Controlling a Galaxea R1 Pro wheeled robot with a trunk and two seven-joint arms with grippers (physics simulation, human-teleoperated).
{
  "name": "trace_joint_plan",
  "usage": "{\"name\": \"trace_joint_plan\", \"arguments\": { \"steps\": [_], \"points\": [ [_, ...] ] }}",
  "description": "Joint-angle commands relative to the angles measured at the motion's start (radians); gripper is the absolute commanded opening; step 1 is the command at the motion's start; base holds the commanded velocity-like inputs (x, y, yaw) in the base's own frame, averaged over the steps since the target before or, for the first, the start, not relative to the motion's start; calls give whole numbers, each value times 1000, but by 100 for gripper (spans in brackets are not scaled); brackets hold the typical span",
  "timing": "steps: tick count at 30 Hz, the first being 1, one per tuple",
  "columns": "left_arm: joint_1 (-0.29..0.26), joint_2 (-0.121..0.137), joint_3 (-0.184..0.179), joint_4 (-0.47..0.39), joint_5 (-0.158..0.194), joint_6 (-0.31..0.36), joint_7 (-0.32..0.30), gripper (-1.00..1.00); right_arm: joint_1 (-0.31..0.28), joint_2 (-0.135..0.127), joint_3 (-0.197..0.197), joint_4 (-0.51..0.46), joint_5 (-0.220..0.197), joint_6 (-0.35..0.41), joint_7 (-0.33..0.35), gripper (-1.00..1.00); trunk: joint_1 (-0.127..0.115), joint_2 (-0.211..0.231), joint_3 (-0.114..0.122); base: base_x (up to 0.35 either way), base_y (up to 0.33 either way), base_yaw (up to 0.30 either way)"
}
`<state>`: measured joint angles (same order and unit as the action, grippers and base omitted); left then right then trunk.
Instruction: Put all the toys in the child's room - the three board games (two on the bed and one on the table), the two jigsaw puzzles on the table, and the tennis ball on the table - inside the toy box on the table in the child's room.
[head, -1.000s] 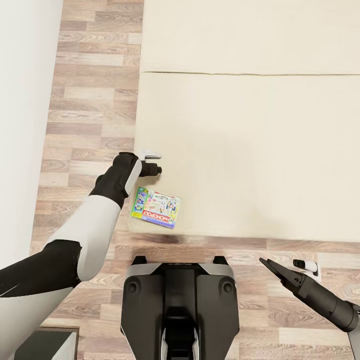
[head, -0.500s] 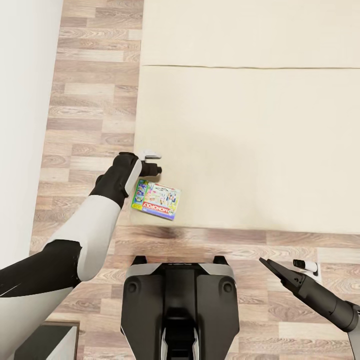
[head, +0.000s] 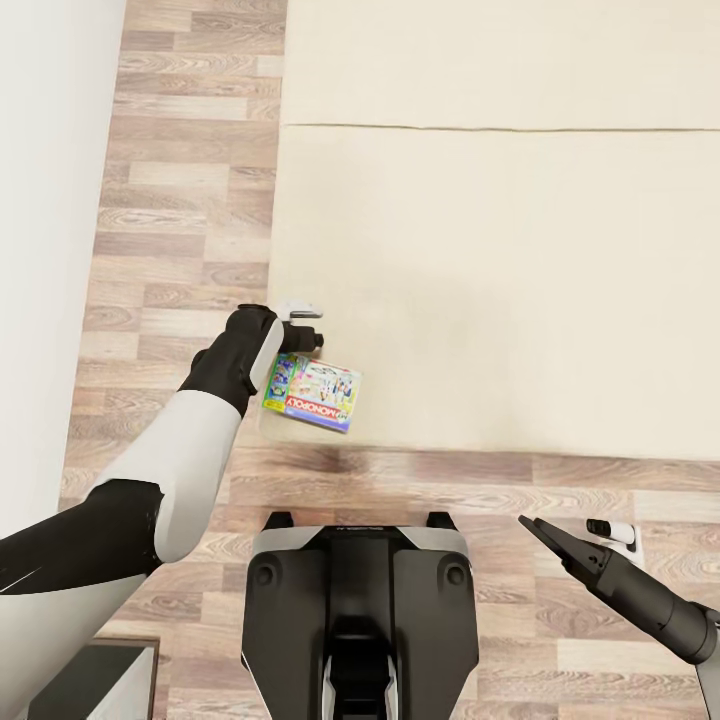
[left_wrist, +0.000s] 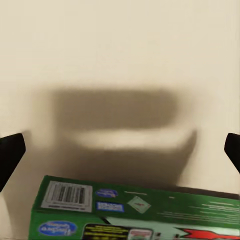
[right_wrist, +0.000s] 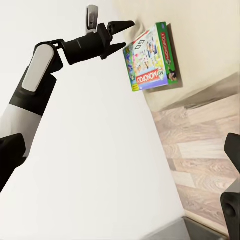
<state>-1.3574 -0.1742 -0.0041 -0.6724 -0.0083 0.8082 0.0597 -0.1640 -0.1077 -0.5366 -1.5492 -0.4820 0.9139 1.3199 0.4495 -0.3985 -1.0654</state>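
Left end effector (head: 312, 340) above board game (head: 313, 393) on bed (head: 500, 280).

text: "MONOPOLY" in white on a red band | on: lid of the flat green-edged, brightly printed board game box (head: 313, 393), also readable in the right wrist view (right_wrist: 151, 57) | box side in the left wrist view (left_wrist: 125, 212): white barcode label and small logos, print too blurred to read

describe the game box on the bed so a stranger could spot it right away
Find the wide beige bed, then its near left corner. The board game lies flat there, just below the left tool: a small green-edged box with bright print and a red MONOPOLY banner, alone on the plain mattress.
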Motion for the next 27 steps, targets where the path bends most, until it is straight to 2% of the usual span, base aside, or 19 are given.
{"name": "trace_joint_plan", "arguments": {
  "steps": [1, 27],
  "points": [
    [0, 0, 0, -1, 0, 4, 3, 100, 0, 0, 0, 0, -3, 7, 1, 100, 1, -2, -1, -44, 0, 0],
    [0, 0, 0, -1, -1, 5, 3, 100, 0, 0, 0, 0, -3, 7, 1, 100, 1, -2, -1, -28, 0, 0]
  ]
}}
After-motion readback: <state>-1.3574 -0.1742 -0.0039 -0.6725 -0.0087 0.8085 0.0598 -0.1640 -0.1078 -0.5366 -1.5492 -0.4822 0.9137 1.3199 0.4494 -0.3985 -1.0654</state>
